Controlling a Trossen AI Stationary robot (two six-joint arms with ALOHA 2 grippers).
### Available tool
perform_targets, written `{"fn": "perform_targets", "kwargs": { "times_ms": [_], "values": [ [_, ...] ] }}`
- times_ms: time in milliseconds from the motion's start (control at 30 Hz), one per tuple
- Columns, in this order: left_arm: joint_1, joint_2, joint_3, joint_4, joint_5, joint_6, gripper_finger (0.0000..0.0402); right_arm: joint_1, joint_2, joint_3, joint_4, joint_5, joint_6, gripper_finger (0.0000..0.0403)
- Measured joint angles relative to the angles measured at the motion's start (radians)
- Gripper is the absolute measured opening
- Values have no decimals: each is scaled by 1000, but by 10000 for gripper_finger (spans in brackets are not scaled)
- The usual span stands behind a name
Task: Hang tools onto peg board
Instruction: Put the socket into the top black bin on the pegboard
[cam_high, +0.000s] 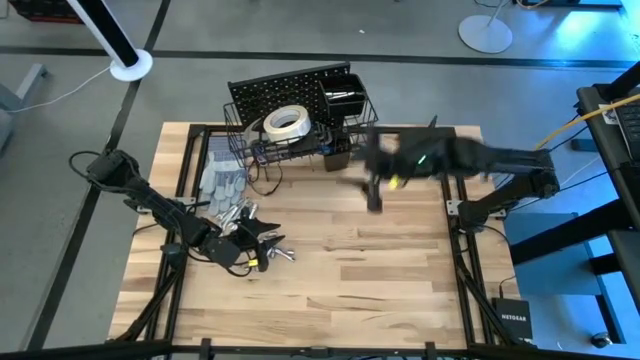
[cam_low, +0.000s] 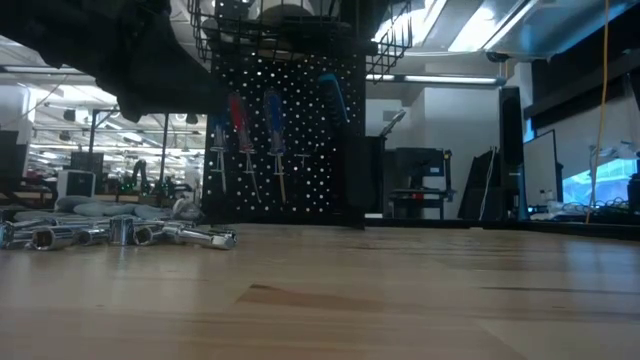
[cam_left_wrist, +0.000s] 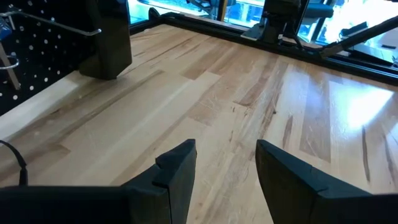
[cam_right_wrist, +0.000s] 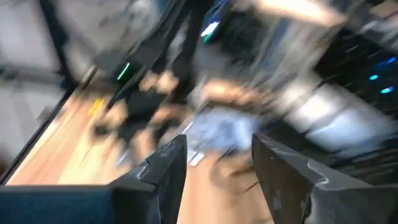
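The black peg board (cam_high: 290, 92) stands upright at the table's far edge, with a white tape roll (cam_high: 285, 122) lying in its wire basket. A red-handled screwdriver (cam_low: 238, 115) and a blue-handled screwdriver (cam_low: 273, 115) hang on its face. Silver wrenches (cam_low: 120, 235) lie in a pile on the table at the left. My left gripper (cam_left_wrist: 227, 165) stands open just near of that pile (cam_high: 238, 215), with nothing between its fingers. My right gripper (cam_right_wrist: 217, 162) is open and empty, raised over the table in front of the board's right end (cam_high: 373, 185), and blurred.
Grey fabric gloves (cam_high: 222, 182) lie on the table between the wrench pile and the board. A black square cup (cam_high: 345, 98) sits at the board's right end. Bare wood spreads over the middle and near right of the table (cam_high: 380, 270).
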Motion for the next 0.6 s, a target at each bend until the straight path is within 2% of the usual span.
{"fn": "perform_targets", "kwargs": {
  "times_ms": [133, 333, 433, 600],
  "values": [
    [0, 0, 0, 0, 0, -1, 157, 59, 37, -195, 119, 1, 46, 182],
    [-5, -1, 0, -13, 0, -5, 157, 111, 144, -475, 495, 9, 110, 182],
    [-17, -5, 0, -40, 0, -27, 156, 141, 248, -527, 601, 10, 119, 182],
    [-38, -9, 1, -84, 0, -56, 156, 182, 451, -516, 706, 11, 137, 182]
  ]
}}
